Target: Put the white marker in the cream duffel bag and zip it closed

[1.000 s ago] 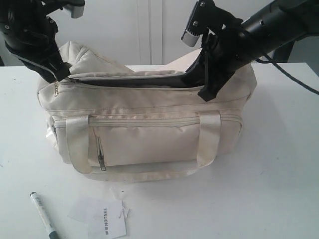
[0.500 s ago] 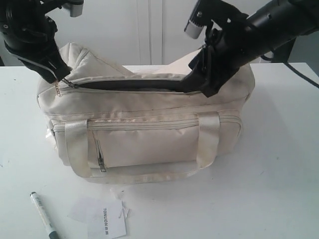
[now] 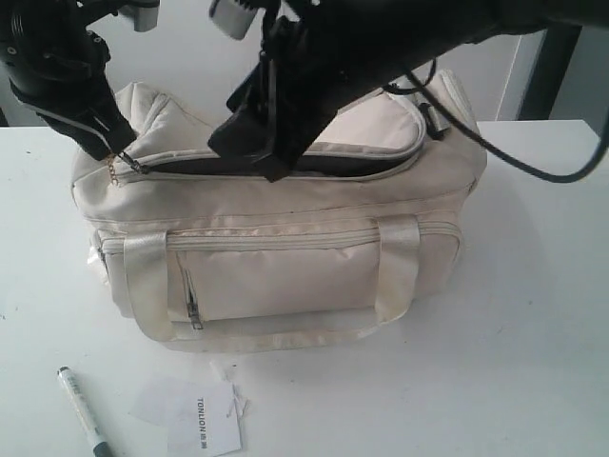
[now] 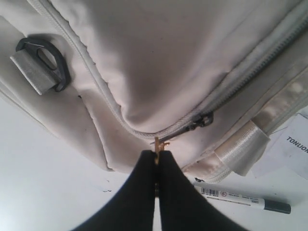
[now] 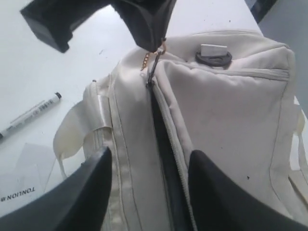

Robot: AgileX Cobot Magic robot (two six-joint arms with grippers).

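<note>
- A large cream fabric duffel bag [image 3: 285, 276] sits mid-scene on the white table [image 3: 533, 333]. Its long side with the front zip pocket and shiny straps faces near.
- The curved top zipper [image 5: 169, 125] is partly open. Dark lining shows in the gap along the left and middle of the bag's top.
- The left gripper [image 3: 116, 150] is at the bag's far-left end. It is clenched on the small gold zip pull [image 4: 157, 144], black fingertips pressed together with the pull pinched between them.
- The right arm reaches across the middle of the scene. The right gripper [image 3: 252, 160] is released above the top opening, left of the bag's centre.
- In the right wrist view its two black fingers [image 5: 91, 192] stand apart, one on each side of the open zipper gap, with nothing gripped between them. Whether they touch the fabric cannot be told.
- The slim white marker with a black cap [image 3: 84, 424] lies on the table at near left, outside the bag and apart from its left corner. Neither gripper touches it.
- A flat white paper tag with dark print [image 3: 202, 424] lies just right of the white marker, near the table's near edge.
- A dark end clip [image 4: 41, 62] holding a grey strap stub sits on the bag's left end.
</note>
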